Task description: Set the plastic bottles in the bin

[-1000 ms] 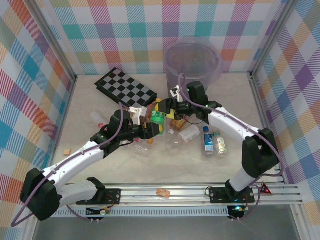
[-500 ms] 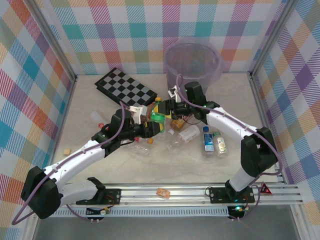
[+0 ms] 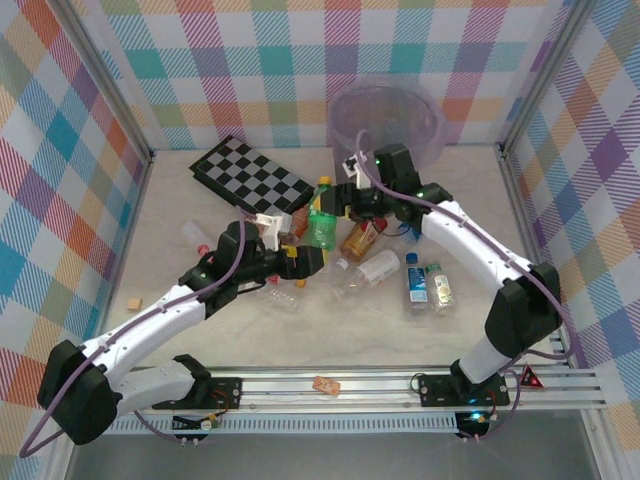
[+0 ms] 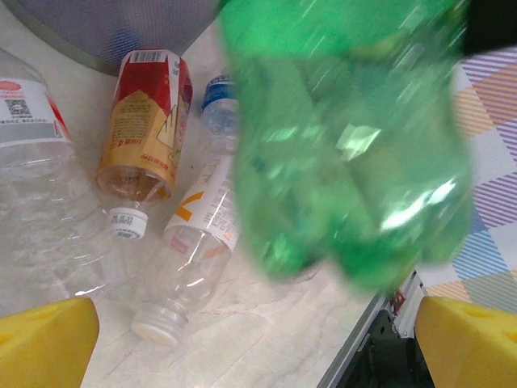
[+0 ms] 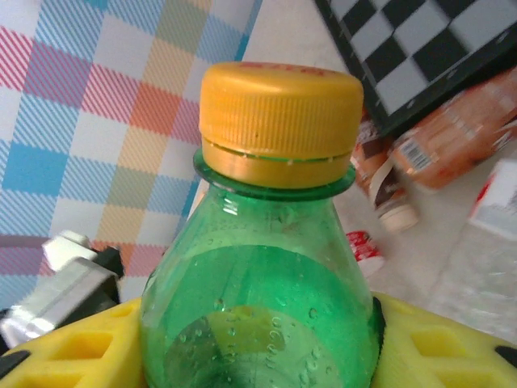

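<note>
while the right tool [image 3: 338, 200] clenches the green bottle [image 3: 321, 218], cap end pointing away, the bin [image 3: 425, 135] stands just beyond, rightward. left tool [image 3: 303, 262] gapes empty, farther off.

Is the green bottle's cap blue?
No, the green bottle has a yellow-orange cap, plain in the right wrist view.

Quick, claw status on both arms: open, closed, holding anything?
Left claw: open, holding nothing.
Right claw: closed on the green bottle.
</note>
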Motion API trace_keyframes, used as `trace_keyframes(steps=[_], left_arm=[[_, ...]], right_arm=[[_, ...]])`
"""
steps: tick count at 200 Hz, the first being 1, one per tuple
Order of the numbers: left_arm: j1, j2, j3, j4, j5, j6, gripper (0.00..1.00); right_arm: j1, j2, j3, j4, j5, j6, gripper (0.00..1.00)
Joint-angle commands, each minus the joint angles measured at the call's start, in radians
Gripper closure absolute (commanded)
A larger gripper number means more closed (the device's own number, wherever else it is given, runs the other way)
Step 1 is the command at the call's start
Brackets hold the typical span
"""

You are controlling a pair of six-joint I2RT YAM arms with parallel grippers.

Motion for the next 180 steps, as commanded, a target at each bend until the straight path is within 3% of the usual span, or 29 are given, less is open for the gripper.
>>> trace_keyframes(steps=[1,26,53,72,102,180], left_arm=[[-0.007,-0.014,-0.02,-0.025,-0.027,0.009,0.0],[-0.006,-0.004,-0.031,-0.053,-0.047,-0.008,0.0],[-0.005,-0.043,-0.086,0.03,-0.025,-0.04,0.0],[-0.005,-0.043,-0.059,-0.052,-0.052,-0.013,0.0],[-0.005,-0.058,-0.086,-0.02,-0.026,-0.027,0.0],[-0.005,-0.226,-0.115,-0.093,-0.07,-0.061,0.0]], right_arm=[[-0.035,-0.052,0.107,-0.112,0.103,-0.105,0.58],[-0.063,-0.054,0.22,-0.167,0.17,-0.16,0.59],[-0.112,-0.04,0.331,-0.198,0.229,-0.185,0.6],[-0.151,-0.012,0.413,-0.206,0.273,-0.204,0.6],[-0.175,0.046,0.51,-0.204,0.464,-0.265,0.61],[-0.282,0.36,0.862,-0.308,0.501,-0.274,0.62]])
